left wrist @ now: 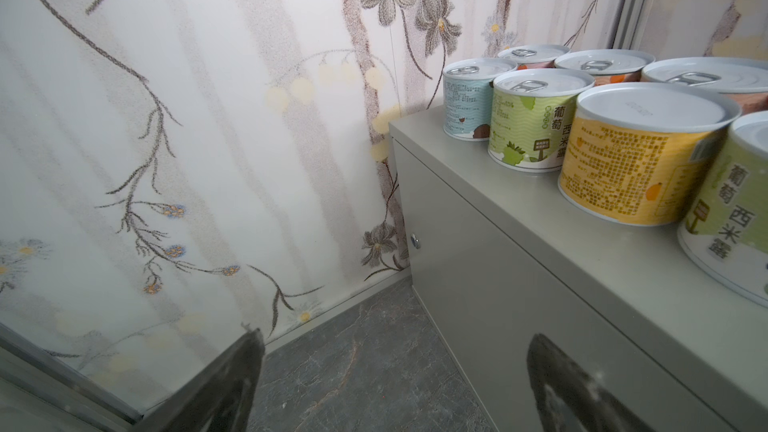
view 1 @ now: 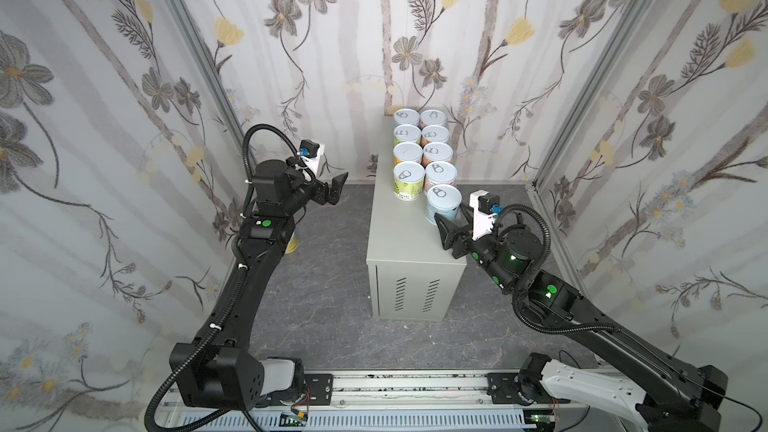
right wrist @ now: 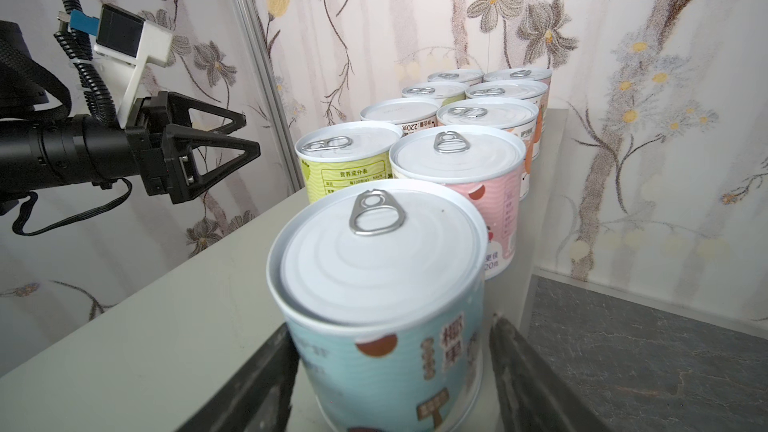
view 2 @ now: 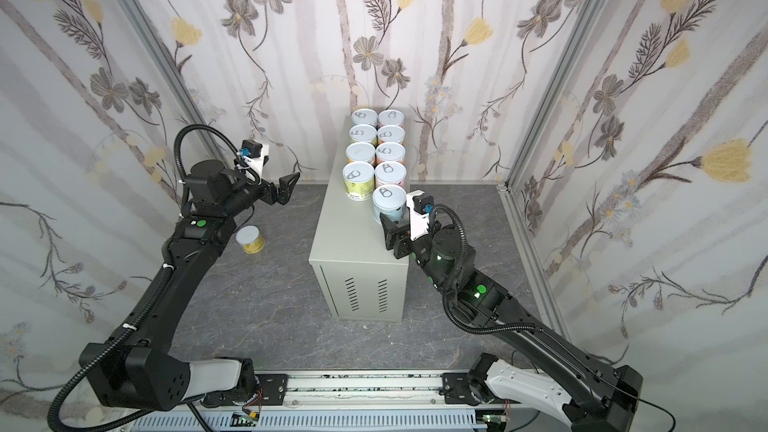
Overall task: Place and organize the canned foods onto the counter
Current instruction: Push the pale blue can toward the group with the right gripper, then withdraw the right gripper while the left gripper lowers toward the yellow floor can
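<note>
Nine canned foods (view 1: 409,176) standing on counter (view 1: 399,238), all sealed

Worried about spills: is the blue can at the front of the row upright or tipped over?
Upright. The blue can stands on its base on the counter, its pull-tab lid level and facing up.

Pale floral-wallpapered walls (view 1: 353,35), grey and yellow blooms, aluminium corner posts (view 1: 199,49); dark grey marbled floor (view 1: 324,284)
</note>
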